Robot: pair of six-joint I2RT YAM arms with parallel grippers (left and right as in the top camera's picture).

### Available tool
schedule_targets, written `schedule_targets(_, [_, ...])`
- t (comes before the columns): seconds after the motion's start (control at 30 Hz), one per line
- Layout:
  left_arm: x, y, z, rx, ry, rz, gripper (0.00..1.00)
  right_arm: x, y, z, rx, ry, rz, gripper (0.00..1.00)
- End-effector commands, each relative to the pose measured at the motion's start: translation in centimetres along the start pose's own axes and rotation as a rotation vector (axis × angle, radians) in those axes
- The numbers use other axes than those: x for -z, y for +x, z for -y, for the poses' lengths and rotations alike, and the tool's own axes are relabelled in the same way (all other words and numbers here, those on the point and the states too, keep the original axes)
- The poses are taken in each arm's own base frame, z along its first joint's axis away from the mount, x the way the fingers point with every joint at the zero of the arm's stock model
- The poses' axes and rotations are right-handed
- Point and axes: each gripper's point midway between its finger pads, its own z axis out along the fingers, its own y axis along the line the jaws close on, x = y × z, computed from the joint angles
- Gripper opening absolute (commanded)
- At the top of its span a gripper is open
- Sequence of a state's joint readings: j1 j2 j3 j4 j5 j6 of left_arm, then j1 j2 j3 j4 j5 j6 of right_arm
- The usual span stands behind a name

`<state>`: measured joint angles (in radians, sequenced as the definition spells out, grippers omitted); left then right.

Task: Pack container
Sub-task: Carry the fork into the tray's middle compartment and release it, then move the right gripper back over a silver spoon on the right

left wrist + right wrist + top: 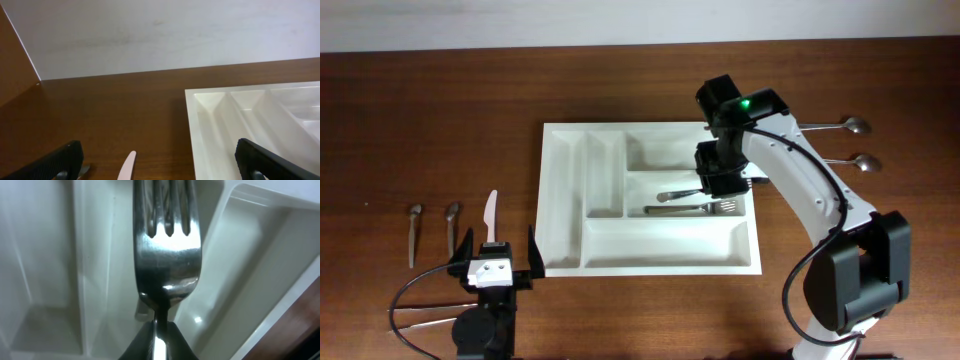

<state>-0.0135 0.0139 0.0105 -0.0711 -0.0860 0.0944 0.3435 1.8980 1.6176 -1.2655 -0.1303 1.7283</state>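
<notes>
The tray [563, 200] lies flat mid-counter [440, 120], long side across, with steel already in its middle crosswise slot. The right pincer [158, 332] points down from above that slot, fingers drawn nearly together on the neck of a fork [167, 255], tines pointing away from the wrist. Whether the fork hangs from the grip or already rests on the plastic, I cannot tell.

The left pincer [500, 240] gapes fully wide with nothing in it, hovering low just left of the tray over a white knife [491, 212]. Two spoons [432, 228] lie further left.

My guess is that the tray is light, thin, stiff plastic – smooth enough to skid on the wood if nudged. It is far too big for one grip to balance (a pinch on the rim or a divider wall would be the only purchase), so it is better left put. The cutlery looks slick and thin, so it is best taken across the neck or handle.
</notes>
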Motion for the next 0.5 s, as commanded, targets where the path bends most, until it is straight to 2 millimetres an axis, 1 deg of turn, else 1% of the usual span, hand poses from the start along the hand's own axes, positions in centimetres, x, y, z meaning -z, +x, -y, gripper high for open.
schedule_targets(0.0, [0.0,0.0,-0.1,-0.015,-0.003,0.002,0.99,-0.7,-0.5,0.4,-0.009,0.02,0.045,0.21])
schedule_targets(0.13, [0.0,0.0,-0.1,-0.015,-0.003,0.002,0.99,-0.7,-0.7,0.3,-0.004,0.016,0.059,0.43])
schedule_targets(0.2, [0.0,0.0,-0.1,-0.015,-0.003,0.002,0.99,-0.7,-0.9,0.3,0.0,0.014,0.067,0.51])
schedule_targets(0.3, [0.0,0.0,-0.1,-0.015,-0.003,0.002,0.99,-0.6,-1.2,-0.1,0.026,0.0,0.083,0.52])
schedule_targets(0.33, [0.0,0.0,-0.1,-0.015,-0.003,0.002,0.99,-0.6,-1.5,-0.4,0.052,-0.014,0.1,0.56])
schedule_targets(0.4, [0.0,0.0,-0.1,-0.015,-0.003,0.002,0.99,-0.4,-2.4,-1.1,0.11,-0.037,0.137,0.67])
schedule_targets(0.47, [0.0,0.0,-0.1,-0.015,-0.003,0.002,0.99,-0.2,-3.6,-1.5,0.142,-0.046,0.164,0.85])
